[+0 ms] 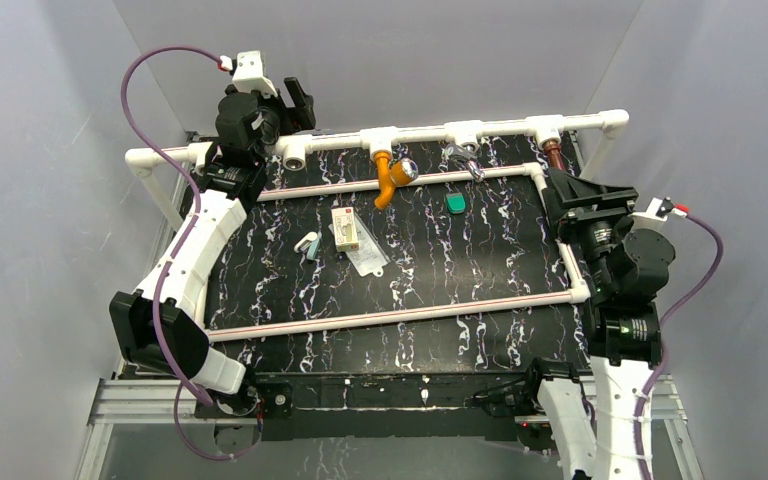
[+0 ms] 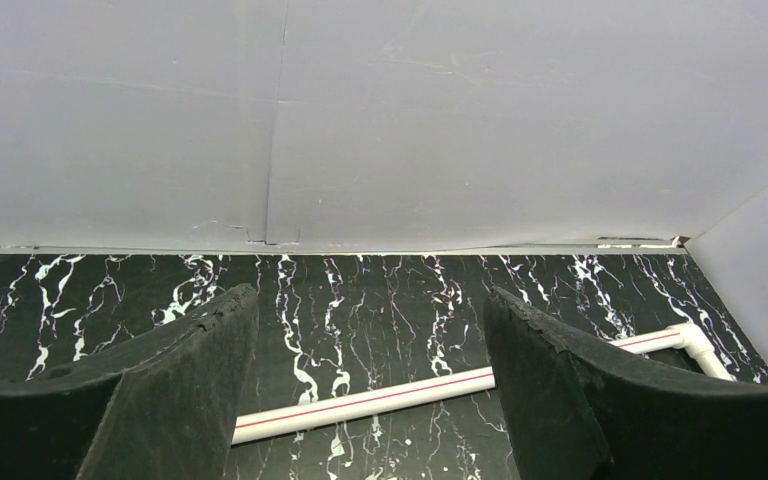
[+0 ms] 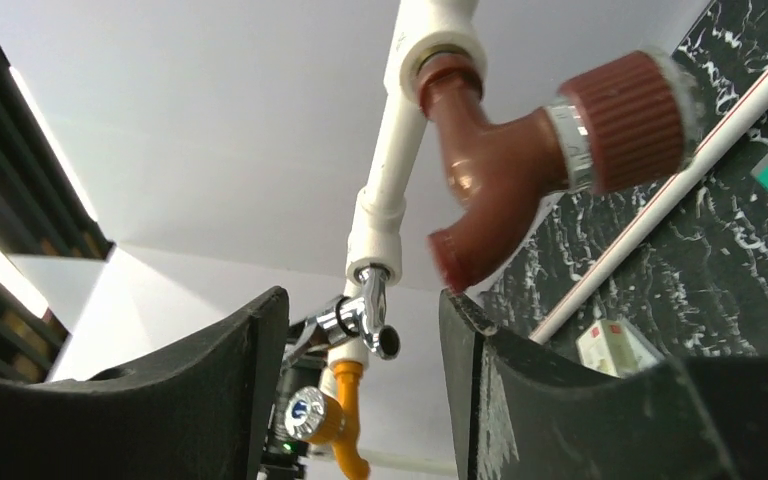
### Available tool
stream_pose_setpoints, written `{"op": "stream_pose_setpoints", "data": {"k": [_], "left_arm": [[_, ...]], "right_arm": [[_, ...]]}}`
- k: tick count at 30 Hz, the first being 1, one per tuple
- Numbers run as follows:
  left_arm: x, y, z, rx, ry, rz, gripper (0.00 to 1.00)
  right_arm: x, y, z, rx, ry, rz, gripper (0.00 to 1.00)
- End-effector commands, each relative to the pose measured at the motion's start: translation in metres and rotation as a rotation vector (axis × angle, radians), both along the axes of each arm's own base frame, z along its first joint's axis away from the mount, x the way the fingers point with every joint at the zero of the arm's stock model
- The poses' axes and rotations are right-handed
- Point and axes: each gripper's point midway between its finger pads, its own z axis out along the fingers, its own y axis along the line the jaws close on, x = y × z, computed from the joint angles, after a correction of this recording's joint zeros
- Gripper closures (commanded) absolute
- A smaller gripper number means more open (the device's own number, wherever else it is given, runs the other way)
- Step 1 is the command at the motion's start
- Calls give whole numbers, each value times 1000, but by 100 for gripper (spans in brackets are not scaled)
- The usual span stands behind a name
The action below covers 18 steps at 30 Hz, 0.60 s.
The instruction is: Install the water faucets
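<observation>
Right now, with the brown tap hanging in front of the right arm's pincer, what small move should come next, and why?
Probably ease the right pincer forward around the reddish-brown faucet and close on it for a tightening twist. The pincer is open and empty; the faucet sits in its white fitting just beyond it, untouched. Whether it is fully tight cannot be seen.

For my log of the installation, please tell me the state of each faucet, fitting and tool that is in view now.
Orange plastic faucet with curved spout: mounted on the white plastic pipe, spout down.
Reddish-brown plastic faucet: mounted, at the right end.
Chrome metal faucet: mounted, between them.
Leftmost white pipe tee: socket empty.
Left tool: open, holding nothing.
Right tool: open, holding nothing.
</observation>
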Motion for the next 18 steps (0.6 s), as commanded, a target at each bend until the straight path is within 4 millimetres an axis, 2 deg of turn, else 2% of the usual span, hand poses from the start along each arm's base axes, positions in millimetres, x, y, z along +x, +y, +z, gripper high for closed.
{"op": "stream_pose_setpoints", "data": {"k": [1, 6, 10, 15, 18], "left_arm": [[-19, 10, -170, 145, 482, 9, 21], [-19, 10, -171, 146, 483, 11, 21], [-19, 10, -171, 146, 483, 9, 21], [-19, 9, -172, 145, 484, 6, 21], [-19, 9, -173, 146, 486, 6, 21]], "right_arm": [[-16, 12, 18, -248, -71, 68, 35], [-25, 12, 14, -508, -61, 97, 34], [-35, 7, 25, -744, -106, 94, 34], [-42, -13, 41, -1085, -179, 2, 35], [-38, -25, 40, -1301, -202, -35, 35]]}}
